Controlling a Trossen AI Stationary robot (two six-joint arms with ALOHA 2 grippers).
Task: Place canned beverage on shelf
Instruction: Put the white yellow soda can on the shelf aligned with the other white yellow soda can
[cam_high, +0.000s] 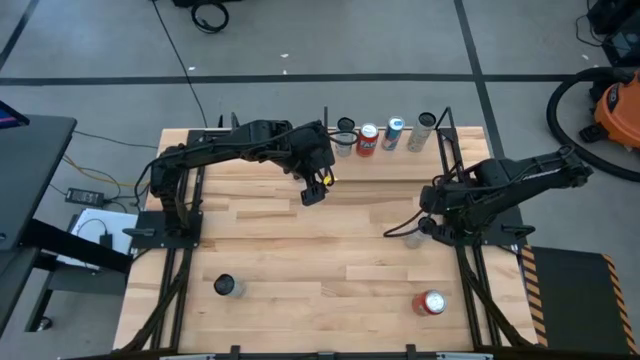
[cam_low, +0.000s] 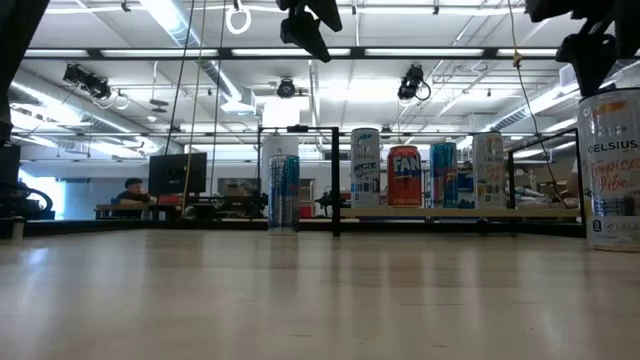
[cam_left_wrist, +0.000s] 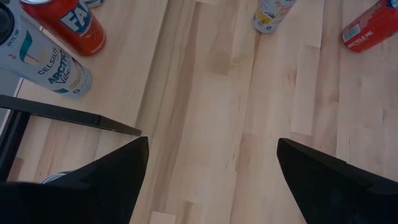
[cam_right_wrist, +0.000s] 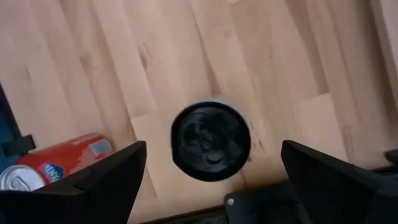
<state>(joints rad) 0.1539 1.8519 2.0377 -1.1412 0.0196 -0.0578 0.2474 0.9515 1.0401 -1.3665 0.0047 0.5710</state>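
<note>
Four cans stand upright in a row on the pale shelf (cam_high: 400, 165) at the far edge, among them an orange can (cam_high: 368, 138). A white can with a black top (cam_high: 413, 240) stands upright on the tabletop at the right. My right gripper (cam_high: 414, 230) is open just above it; in the right wrist view its fingers stand either side of the can's top (cam_right_wrist: 211, 142) without touching. My left gripper (cam_high: 315, 187) is open and empty, raised above the table in front of the shelf's left end. The left wrist view (cam_left_wrist: 212, 141) shows bare planks between its fingers.
A red can (cam_high: 432, 302) stands upright near the front right. A dark-topped can (cam_high: 225, 287) stands at the front left. A blue-and-white can (cam_low: 283, 193) stands left of the shelf's black post (cam_low: 335, 180). Bare planks lie across the table's middle.
</note>
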